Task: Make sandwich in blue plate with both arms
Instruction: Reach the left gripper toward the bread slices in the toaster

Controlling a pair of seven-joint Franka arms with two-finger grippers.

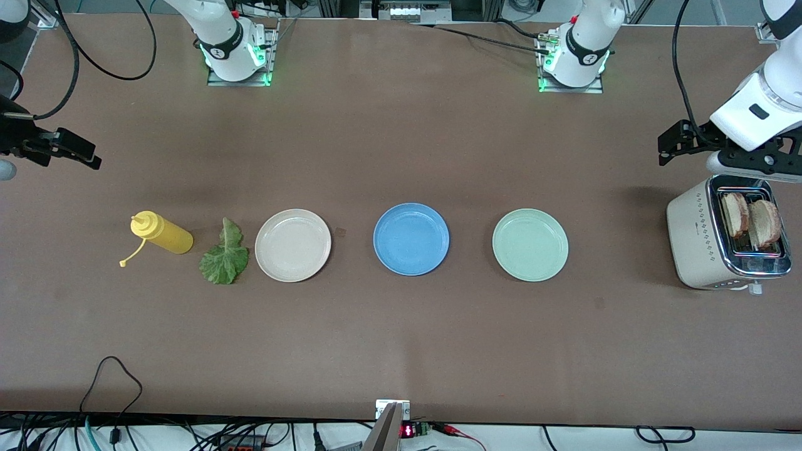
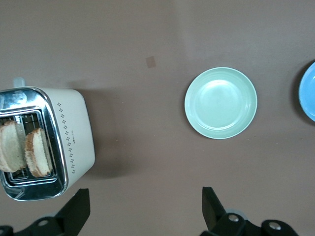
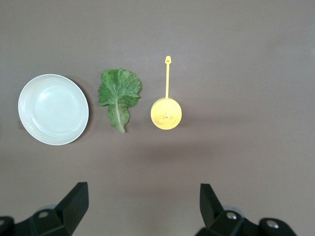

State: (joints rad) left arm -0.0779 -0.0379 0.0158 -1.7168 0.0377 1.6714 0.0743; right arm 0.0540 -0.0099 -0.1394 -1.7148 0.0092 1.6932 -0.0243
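Table (image 1: 401, 338): brown, bare sandwich parts laid in a row.
Blue plate (image 1: 411, 238): frame centre, empty, reachable by both.
Bread slices (image 1: 750, 220): upright in toaster (image 1: 695, 241), right edge.
Lettuce leaf (image 1: 223, 257): left of centre.
Left gripper (image 2: 145, 209): jaws open, above the toaster.
Right gripper (image 3: 142, 206): jaws open, over the table at the frame's left edge.

A row of objects is laid across the mid-table: mustard bottle (image 1: 161, 233), lettuce leaf (image 1: 225, 255), beige plate (image 1: 292, 245), blue plate (image 1: 411, 238), green plate (image 1: 530, 245), toaster (image 1: 727, 233). Wide gaps are left between plates; bottle, leaf and beige plate are crowded. Open tabletop (image 1: 401, 138) is left on both sides of the row.
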